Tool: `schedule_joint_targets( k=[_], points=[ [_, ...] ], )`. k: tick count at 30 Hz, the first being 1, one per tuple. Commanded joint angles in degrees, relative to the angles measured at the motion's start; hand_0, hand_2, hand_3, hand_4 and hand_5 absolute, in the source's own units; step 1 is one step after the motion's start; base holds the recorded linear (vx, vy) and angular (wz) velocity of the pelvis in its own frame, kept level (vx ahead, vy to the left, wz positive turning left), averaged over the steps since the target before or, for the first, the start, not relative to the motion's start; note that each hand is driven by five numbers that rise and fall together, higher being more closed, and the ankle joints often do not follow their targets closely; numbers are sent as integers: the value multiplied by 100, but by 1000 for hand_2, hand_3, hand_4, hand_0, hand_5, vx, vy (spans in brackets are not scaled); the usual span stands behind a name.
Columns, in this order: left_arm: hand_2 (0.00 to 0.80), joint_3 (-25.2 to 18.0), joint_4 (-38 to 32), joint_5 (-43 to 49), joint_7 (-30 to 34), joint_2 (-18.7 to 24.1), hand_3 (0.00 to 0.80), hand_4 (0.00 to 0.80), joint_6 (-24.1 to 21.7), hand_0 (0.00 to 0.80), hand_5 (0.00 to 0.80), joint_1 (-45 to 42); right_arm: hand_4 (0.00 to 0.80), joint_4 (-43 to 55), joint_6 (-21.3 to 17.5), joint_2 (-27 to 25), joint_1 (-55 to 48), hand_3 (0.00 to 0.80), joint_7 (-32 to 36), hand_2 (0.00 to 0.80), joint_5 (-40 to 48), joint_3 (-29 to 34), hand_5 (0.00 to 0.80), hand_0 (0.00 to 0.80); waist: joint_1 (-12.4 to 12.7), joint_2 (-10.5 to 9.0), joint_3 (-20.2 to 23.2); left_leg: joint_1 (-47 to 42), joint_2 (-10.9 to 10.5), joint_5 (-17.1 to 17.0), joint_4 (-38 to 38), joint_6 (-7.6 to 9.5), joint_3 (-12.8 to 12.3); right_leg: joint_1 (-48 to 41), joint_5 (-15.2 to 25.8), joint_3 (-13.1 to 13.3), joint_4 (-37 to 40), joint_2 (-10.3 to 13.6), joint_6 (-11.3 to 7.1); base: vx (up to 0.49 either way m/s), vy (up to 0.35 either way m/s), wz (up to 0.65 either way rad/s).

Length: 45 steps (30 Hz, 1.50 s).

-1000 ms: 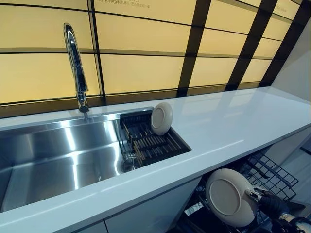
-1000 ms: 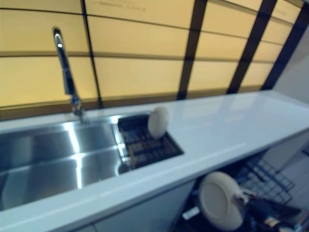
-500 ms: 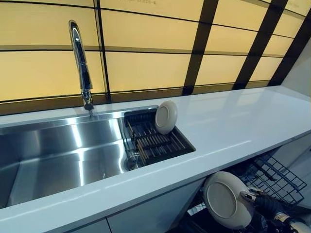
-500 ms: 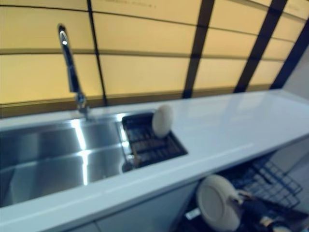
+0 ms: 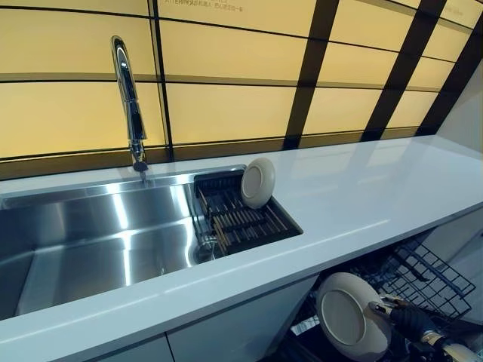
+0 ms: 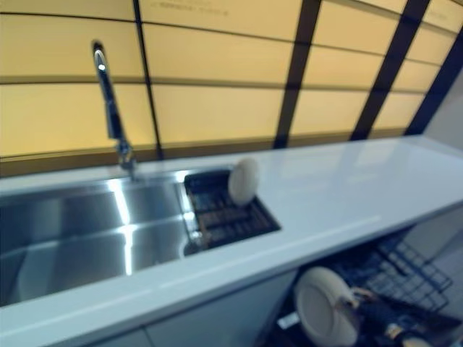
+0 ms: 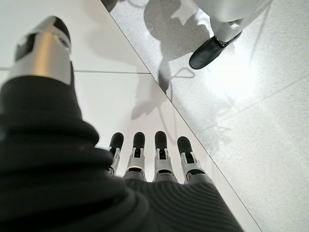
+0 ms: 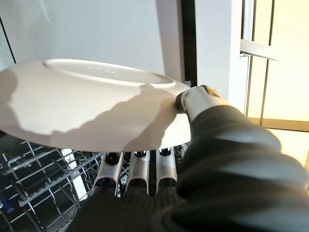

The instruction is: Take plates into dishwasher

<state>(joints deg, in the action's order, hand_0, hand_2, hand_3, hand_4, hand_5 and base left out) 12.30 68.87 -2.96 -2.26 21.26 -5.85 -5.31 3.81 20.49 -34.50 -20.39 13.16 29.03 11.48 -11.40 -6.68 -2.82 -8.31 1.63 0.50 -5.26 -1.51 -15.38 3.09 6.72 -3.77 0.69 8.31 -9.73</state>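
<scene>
Since a second ago the held plate (image 5: 349, 315) sits slightly lower and nearer the dishwasher rack (image 5: 417, 274), still below the counter edge; part of the shift is the head camera panning, since sink and faucet slid right too.

Right hand (image 5: 404, 317) pinches the plate at its right rim: thumb on the upper face, fingers (image 8: 137, 169) under the lower one, per the right wrist view. Plate is cream/off-white, round, matte, with a raised foot ring on the side facing the camera. It is held tilted, close to on edge, face toward the robot. It is above the black wire rack, at the rack's left end; I can't tell whether it touches the tines.

Second plate (image 5: 257, 182), same cream colour, smaller in view, stands on edge in the dark slatted drain rack (image 5: 241, 218) at the right end of the steel sink (image 5: 90, 237). It leans at the rack's far right corner, just beside the white countertop (image 5: 362, 192). Chrome faucet (image 5: 128, 105) stands at the far rim of the sink, left of the drain rack.

Left hand (image 7: 145, 159) shows only in its own wrist view: fingers straight and relaxed, holding nothing, over pale floor tiles (image 7: 256, 111).
</scene>
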Motion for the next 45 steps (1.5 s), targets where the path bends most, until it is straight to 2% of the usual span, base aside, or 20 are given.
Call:
schedule_joint_targets(
  k=[1, 8, 21, 28, 45],
  points=[
    [0, -46, -231, 259, -27, 284, 0, 0, -36, 0, 0, 311, 800, 271, -173, 40, 686, 800, -151, 800, -35, 85, 800, 800, 257, 10, -169, 37, 23, 205, 160, 165, 376, 47, 811, 104, -661, 455, -329, 0, 0, 0],
    [0, -27, -273, 264, -22, 279, 0, 0, 15, 0, 0, 325, 800, 66, 97, 111, 728, 800, -36, 800, -230, -127, 800, 800, 309, 13, -171, 34, 10, 189, 146, 162, 401, 28, 817, 46, -673, 479, -338, 3, 4, 6],
    [0, 35, -354, 367, 34, 324, 0, 0, 92, 0, 0, 371, 800, -489, 106, 283, 771, 800, 30, 800, -441, -530, 800, 800, 392, -10, -219, 34, 1, 203, 168, 179, 523, 17, 767, -9, -722, 486, -344, 7, -1, 3],
    [0, 101, -399, 415, 67, 348, 0, 0, 133, 0, 0, 440, 800, -992, 322, 305, 928, 800, 64, 800, -597, -750, 800, 800, 446, -13, -228, 15, 9, 209, 176, 180, 548, 5, 770, -30, -727, 500, -357, 24, -12, 7],
    [0, 92, -577, 561, 130, 389, 0, 0, 212, 0, 0, 377, 800, -2405, 12, 882, 986, 800, -526, 800, -661, -912, 800, 800, 553, 68, -264, -8, -8, 186, 157, 208, 633, -74, 712, -137, -752, 545, -342, 15, -6, 3]
  ],
)
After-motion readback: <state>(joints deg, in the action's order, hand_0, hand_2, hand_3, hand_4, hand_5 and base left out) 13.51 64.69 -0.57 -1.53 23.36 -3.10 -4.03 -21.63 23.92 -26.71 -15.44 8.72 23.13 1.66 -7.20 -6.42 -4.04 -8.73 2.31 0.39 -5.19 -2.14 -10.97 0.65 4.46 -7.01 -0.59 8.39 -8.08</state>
